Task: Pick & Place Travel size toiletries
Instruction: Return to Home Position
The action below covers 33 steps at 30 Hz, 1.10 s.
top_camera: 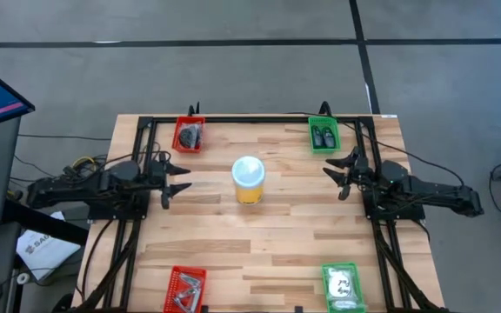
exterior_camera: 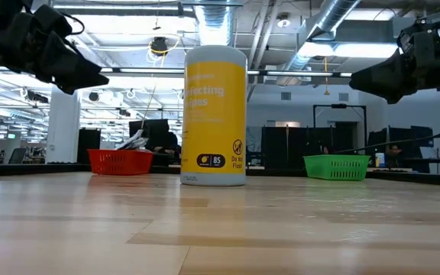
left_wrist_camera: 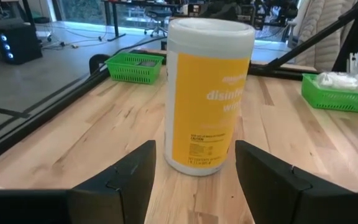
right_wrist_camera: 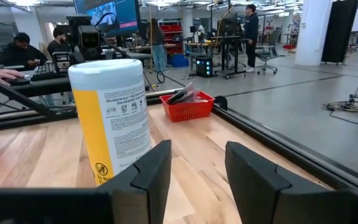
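Four bins hold the travel size toiletries, as laid out in the high view: dark pieces (top_camera: 190, 133) in the top red bin (top_camera: 177, 136), small dark bottles (top_camera: 324, 136) in the top green bin (top_camera: 312, 135), silvery bits (top_camera: 186, 297) in the bottom red bin (top_camera: 171, 291), and white packets (top_camera: 344, 287) in the bottom green bin (top_camera: 326, 287).

The left gripper (top_camera: 177, 176) and right gripper (top_camera: 333, 174) are held on either side of the yellow wipes canister (top_camera: 248, 180) — jaws partly open, nothing gripped. For homing, each arm is best drawn straight back, kept high and clear of canister and bins.

On the canister, "disinfe…", "wip…", "85" and "Do Not Flush" can be read.
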Each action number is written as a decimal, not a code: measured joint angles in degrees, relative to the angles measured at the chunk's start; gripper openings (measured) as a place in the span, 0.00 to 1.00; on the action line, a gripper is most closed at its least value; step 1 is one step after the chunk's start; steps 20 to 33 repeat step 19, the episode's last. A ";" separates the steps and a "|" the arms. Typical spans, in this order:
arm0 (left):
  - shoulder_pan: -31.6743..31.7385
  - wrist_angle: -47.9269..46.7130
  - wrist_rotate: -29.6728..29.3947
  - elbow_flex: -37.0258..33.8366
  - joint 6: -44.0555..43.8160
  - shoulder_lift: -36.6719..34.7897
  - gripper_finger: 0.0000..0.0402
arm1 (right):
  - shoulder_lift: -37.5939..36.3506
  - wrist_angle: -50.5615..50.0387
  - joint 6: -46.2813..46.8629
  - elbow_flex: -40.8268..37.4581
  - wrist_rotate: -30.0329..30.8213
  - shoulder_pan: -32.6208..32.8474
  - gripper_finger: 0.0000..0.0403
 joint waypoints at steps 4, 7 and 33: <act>0.00 0.34 0.00 0.00 -0.01 1.39 0.52 | 0.00 0.00 0.00 0.00 0.00 0.00 0.35; 0.00 0.51 0.01 0.00 0.00 2.44 0.52 | 0.00 0.00 0.00 0.00 0.01 0.00 0.35; 0.00 1.11 0.00 0.00 1.78 5.11 0.52 | 0.00 -0.01 0.00 0.00 0.01 0.00 0.35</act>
